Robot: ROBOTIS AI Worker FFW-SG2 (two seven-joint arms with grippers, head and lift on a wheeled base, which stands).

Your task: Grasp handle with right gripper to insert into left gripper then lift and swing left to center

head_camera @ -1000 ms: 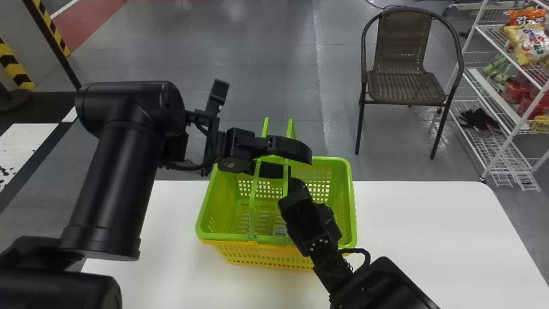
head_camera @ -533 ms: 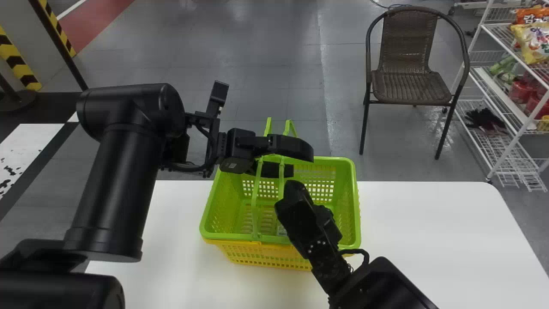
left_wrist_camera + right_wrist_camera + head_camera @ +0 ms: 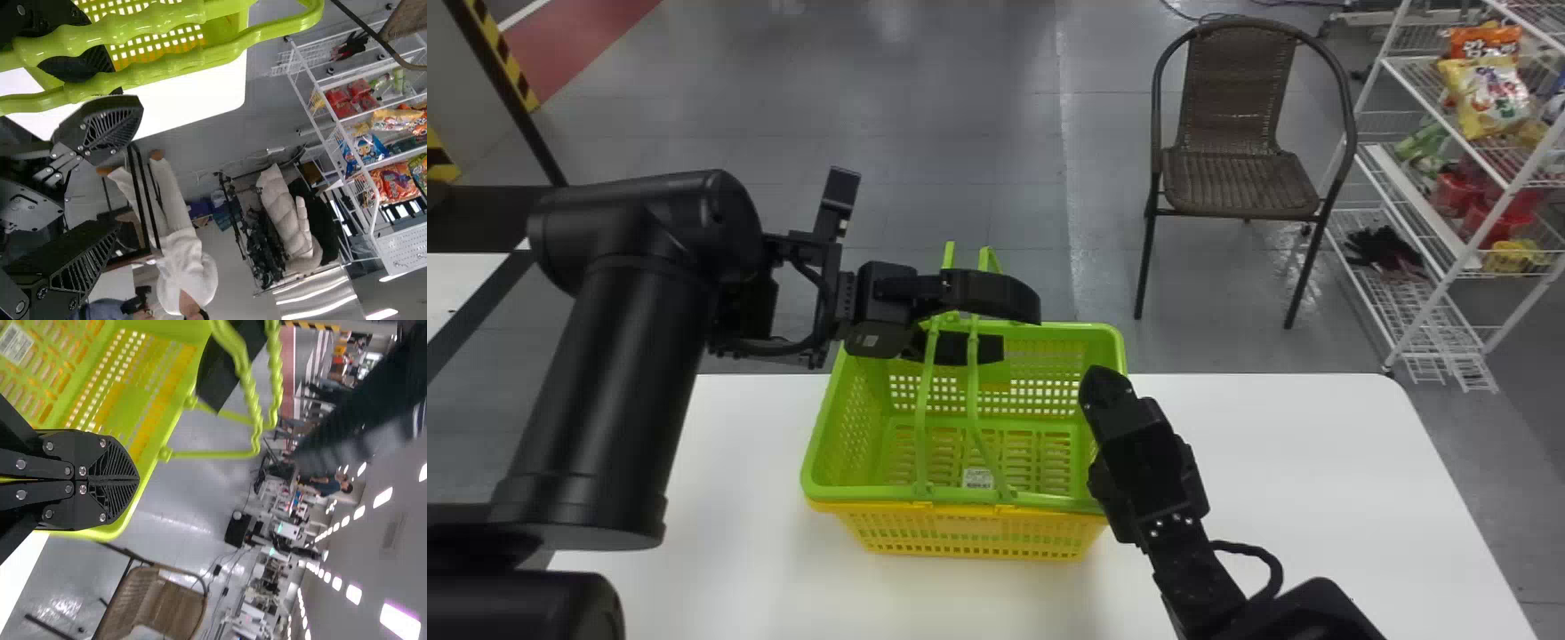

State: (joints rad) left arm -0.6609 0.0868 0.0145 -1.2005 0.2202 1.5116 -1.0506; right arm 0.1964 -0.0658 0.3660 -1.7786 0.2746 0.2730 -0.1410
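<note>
We see a wide room with a glossy grey floor (image 3: pixel 871 133), crossed by a red strip (image 3: pixel 569 44) at far left, and the right wrist view takes in rows of ceiling lights (image 3: pixel 383 498). On our near side stands the white table (image 3: pixel 1272 462), smooth-topped with a rounded far right corner. Beyond it, to the right, we find a white wire rack (image 3: pixel 1423 200) with goods on its tiers, and nearer the middle a brown woven chair (image 3: pixel 1232 182) with dark tubular arms.

On the table sits a yellow basket (image 3: pixel 969 533), with a green basket (image 3: pixel 854 492) nested in it. The task's handle is a pair of green bars (image 3: pixel 927 391) rising from the green basket to the left gripper (image 3: pixel 1016 331), above its left half. That pincer has its fingers spread; we cannot tell whether they touch the bars. The right gripper (image 3: pixel 1103 387) is over the green basket's right side, apart from the bars, and its fingers are pressed together.

Among the smaller things we make out snack bags (image 3: pixel 1485 98) on an upper tier of the rack, dark gloves (image 3: pixel 1383 249) lower down, and a white label (image 3: pixel 977 478) in the green basket.
</note>
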